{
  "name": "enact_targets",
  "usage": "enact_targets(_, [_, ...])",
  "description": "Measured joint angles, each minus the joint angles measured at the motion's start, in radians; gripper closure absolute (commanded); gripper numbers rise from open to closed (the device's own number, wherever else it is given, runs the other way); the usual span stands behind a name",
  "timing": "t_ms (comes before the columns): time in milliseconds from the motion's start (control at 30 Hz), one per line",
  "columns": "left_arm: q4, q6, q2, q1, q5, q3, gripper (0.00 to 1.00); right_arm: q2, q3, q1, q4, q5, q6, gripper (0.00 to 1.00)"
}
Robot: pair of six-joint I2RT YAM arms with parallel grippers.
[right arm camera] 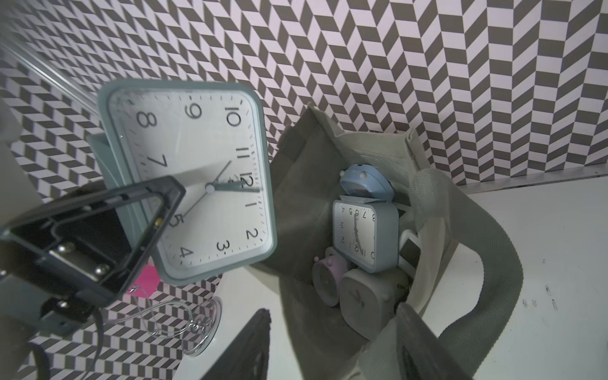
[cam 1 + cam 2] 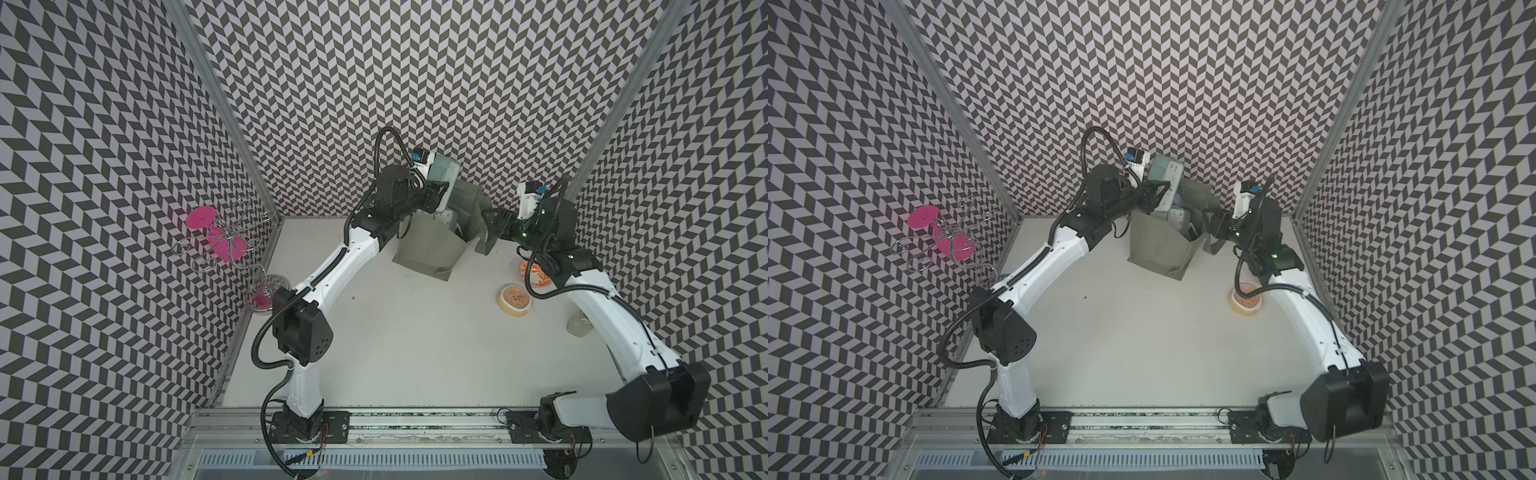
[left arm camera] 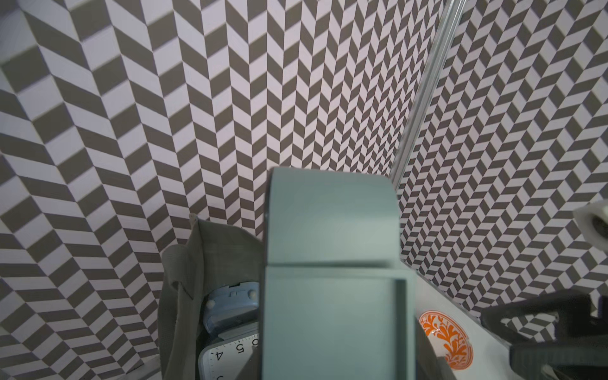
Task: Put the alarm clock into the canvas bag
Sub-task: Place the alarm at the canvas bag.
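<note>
A large teal square alarm clock (image 2: 444,174) hangs tilted over the open mouth of the grey-green canvas bag (image 2: 424,249), which stands at the back of the table. My left gripper (image 2: 437,194) is shut on it, one finger (image 1: 154,210) lying across the white dial (image 1: 197,171). In the left wrist view the clock's back (image 3: 332,263) hides the jaws. Inside the bag lie several smaller clocks, among them a pale blue one (image 1: 362,237) and a grey one (image 1: 365,302). My right gripper (image 1: 335,348) is open at the bag's right side, its fingers to either side of the cloth.
An orange-patterned bowl (image 2: 536,276) and a tan lidded dish (image 2: 515,300) sit right of the bag, under the right arm. A wire rack with a pink glass (image 2: 216,237) stands at the left wall. A clear glass (image 2: 579,326) is by the right wall.
</note>
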Motion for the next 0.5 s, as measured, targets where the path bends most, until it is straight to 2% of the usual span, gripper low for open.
enact_targets(167, [-0.006,0.022,0.063,0.02,0.087,0.031,0.72,0.111,0.055,-0.002,-0.015,0.011,-0.011,0.4])
enact_targets(333, [0.014,0.072,0.069,0.026,0.138,0.034,0.74,0.184,0.091,-0.002,-0.046,0.06,-0.023,0.4])
enact_targets(500, [0.037,0.136,0.077,0.026,0.177,0.048,0.75,0.225,0.125,-0.002,-0.063,0.083,-0.042,0.51])
